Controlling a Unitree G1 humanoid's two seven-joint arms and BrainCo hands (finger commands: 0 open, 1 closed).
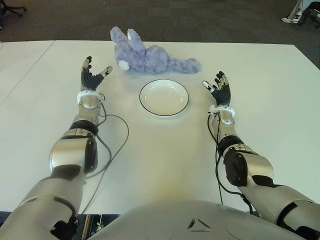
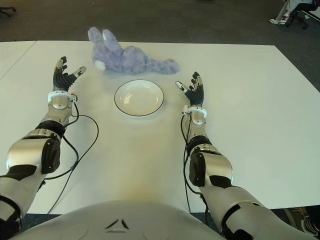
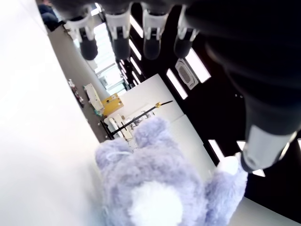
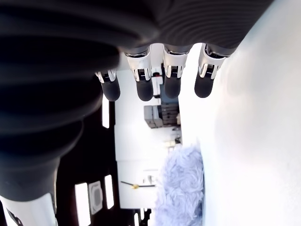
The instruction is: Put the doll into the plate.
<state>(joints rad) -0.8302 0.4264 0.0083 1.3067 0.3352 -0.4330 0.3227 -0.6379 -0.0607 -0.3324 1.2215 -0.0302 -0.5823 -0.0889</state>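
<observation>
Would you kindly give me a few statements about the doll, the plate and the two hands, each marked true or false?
1. The doll lies on the table beyond the plate. True.
2. The plate holds the doll. False: the plate is empty.
3. The left hand grips the doll. False: it is open, beside the doll's head.
4. The right hand is open, to the right of the plate. True.

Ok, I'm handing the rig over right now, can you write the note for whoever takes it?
Left hand: open, holds nothing, left of the doll's head.
Right hand: open, holds nothing, right of the plate.
Doll: purple plush rabbit lying on its side on the table, just beyond the plate, which holds nothing.
Done: nothing yet.
Left: grasp the doll, put it into the plate.
</observation>
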